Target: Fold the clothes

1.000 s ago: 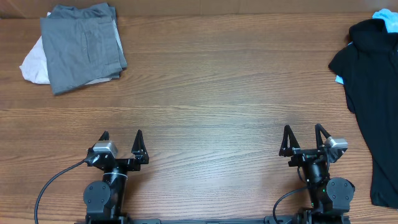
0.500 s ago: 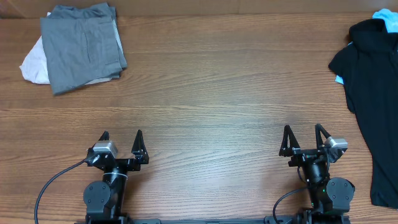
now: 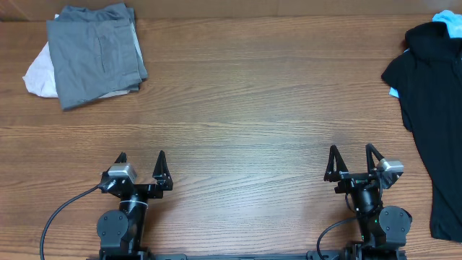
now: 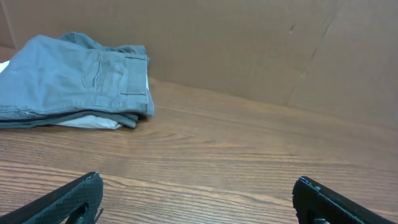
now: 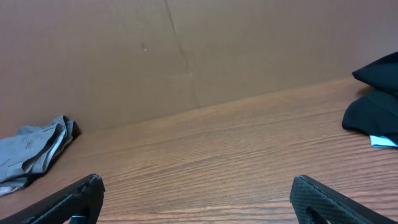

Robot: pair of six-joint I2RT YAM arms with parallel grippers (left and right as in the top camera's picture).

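The grey shorts [image 3: 94, 54] lie folded in a stack at the far left corner of the table, with a pale garment showing beneath their left edge. They also show in the left wrist view [image 4: 74, 81] and, small, at the left of the right wrist view [image 5: 34, 152]. My left gripper [image 3: 141, 160] is open and empty near the front edge, far from the shorts; its fingers frame bare wood in the left wrist view [image 4: 198, 186]. My right gripper [image 3: 351, 154] is open and empty at the front right, likewise over bare wood in its wrist view [image 5: 196, 186].
A black shirt [image 3: 433, 108] lies spread along the right edge, over something light blue [image 3: 449, 22]; it also shows in the right wrist view [image 5: 373, 99]. A white cloth [image 3: 40, 72] lies under the shorts. A brown cardboard wall [image 4: 249, 43] stands behind the wooden table [image 3: 245, 108].
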